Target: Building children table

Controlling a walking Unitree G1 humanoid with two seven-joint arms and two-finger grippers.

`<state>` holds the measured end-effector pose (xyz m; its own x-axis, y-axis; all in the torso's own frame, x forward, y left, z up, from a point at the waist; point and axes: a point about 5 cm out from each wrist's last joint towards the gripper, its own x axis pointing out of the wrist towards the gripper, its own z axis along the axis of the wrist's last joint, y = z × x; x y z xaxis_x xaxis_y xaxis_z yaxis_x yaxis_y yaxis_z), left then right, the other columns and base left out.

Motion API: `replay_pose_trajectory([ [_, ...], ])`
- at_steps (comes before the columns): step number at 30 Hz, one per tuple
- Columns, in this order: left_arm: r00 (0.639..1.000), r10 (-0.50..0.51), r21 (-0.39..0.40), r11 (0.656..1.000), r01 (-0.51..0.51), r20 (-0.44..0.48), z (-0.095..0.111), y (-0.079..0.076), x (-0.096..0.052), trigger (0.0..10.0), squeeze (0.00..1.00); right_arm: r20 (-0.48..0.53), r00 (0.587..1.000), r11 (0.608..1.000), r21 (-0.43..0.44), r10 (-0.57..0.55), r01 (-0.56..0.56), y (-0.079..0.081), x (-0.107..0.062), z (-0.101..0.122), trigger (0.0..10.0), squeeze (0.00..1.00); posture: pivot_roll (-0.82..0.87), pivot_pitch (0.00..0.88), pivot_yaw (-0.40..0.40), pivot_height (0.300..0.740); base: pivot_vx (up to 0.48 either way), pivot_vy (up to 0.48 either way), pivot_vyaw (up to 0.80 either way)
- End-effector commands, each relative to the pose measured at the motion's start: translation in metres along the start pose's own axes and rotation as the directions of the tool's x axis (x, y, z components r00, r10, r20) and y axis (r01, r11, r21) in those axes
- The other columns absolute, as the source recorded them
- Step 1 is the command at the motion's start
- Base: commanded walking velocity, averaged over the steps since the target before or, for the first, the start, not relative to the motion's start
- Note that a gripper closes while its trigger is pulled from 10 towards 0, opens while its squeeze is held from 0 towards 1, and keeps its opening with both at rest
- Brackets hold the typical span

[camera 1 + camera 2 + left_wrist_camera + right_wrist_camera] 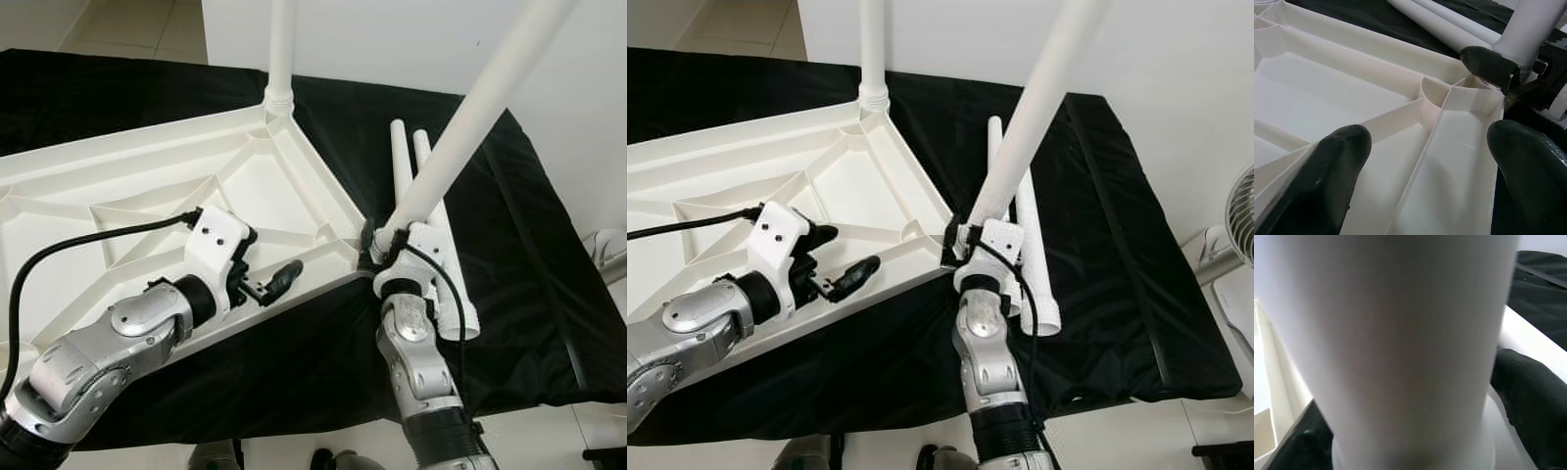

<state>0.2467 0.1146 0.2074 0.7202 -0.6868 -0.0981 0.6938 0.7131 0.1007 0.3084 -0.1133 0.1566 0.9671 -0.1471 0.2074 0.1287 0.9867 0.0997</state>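
Nearest me, the left gripper (277, 281) reaches over the near edge of the upturned white tabletop (147, 196), its fingers (1332, 166) spread apart above the ribbed underside, one each side of a rib and gripping nothing. Just off the tabletop's near right corner, the right gripper (384, 245) is pinched tight on a white leg (470, 122), which slants up and away from that corner; its lower end sits right at the corner socket, though I cannot tell whether it is seated in it. The tabletop lies on a black cloth (529, 274) that covers the surface under it. Beside the tabletop's right edge, two spare legs (431, 225) lie side by side on the cloth, partly behind the held one. At the tabletop's far corner another leg (281, 49) stands upright in its socket. Farther right of the tabletop, past the cloth's edge, part of a fan (1242, 220) shows.
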Motion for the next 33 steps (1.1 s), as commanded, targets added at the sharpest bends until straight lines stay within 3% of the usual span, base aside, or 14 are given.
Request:
replay_pose_trajectory([
  [1, 0.972, -0.234, 0.01, 0.972, 0.234, 0.001, -0.001, -0.013, 0.0, 10.0, 0.0, -0.018, 0.998, 0.998, -0.024, -0.061, 0.061, -0.024, 0.002, -0.006, 10.0, 1.0, 0.12, 0.196, -0.084, 0.74, 0.0, 0.0, 0.0],
  [6, 0.972, -0.235, 0.011, 0.972, 0.235, 0.001, -0.001, -0.013, 0.0, 10.0, 0.0, -0.002, 1.0, 0.999, -0.022, -0.025, 0.025, -0.027, 0.006, -0.003, 10.0, 1.0, 0.12, 0.187, -0.085, 0.74, 0.0, 0.0, 0.0],
  [7, 0.972, -0.236, 0.012, 0.972, 0.236, 0.002, -0.001, -0.013, 0.001, 10.0, 0.0, 0.015, 0.999, 0.999, -0.016, 0.036, -0.035, -0.03, 0.009, 0.002, 10.0, 0.46, 0.12, 0.187, -0.085, 0.74, 0.0, 0.0, 0.0],
  [8, 0.972, -0.236, 0.012, 0.972, 0.236, 0.002, -0.001, -0.014, 0.001, 10.0, 0.0, 0.023, 0.998, 0.998, -0.023, 0.063, -0.062, -0.032, 0.01, 0.004, 10.0, 0.0, 0.11, 0.181, -0.087, 0.74, 0.0, 0.0, 0.0],
  [20, 0.968, -0.249, 0.009, 0.968, 0.249, 0.006, -0.001, -0.017, 0.003, 10.0, 0.0, 0.054, 0.972, 0.974, -0.032, 0.227, -0.226, -0.038, 0.016, 0.016, 10.0, 0.0, 0.1, 0.19, -0.089, 0.74, 0.0, 0.0, 0.0],
  [21, 0.969, -0.247, 0.009, 0.969, 0.247, 0.006, -0.001, -0.017, 0.003, 10.0, 0.0, 0.063, 0.967, 0.969, -0.021, 0.246, -0.246, -0.041, 0.019, 0.019, 0.0, 0.0, 0.1, 0.193, -0.088, 0.74, 0.0, 0.0, 0.0],
  [33, 0.972, -0.237, 0.009, 0.972, 0.237, 0.007, -0.001, -0.015, 0.002, 10.0, 0.0, 0.087, 0.949, 0.953, -0.032, 0.304, -0.302, -0.047, 0.03, 0.029, 0.0, 0.0, 0.1, 0.203, -0.087, 0.74, 0.0, 0.0, 0.0],
])
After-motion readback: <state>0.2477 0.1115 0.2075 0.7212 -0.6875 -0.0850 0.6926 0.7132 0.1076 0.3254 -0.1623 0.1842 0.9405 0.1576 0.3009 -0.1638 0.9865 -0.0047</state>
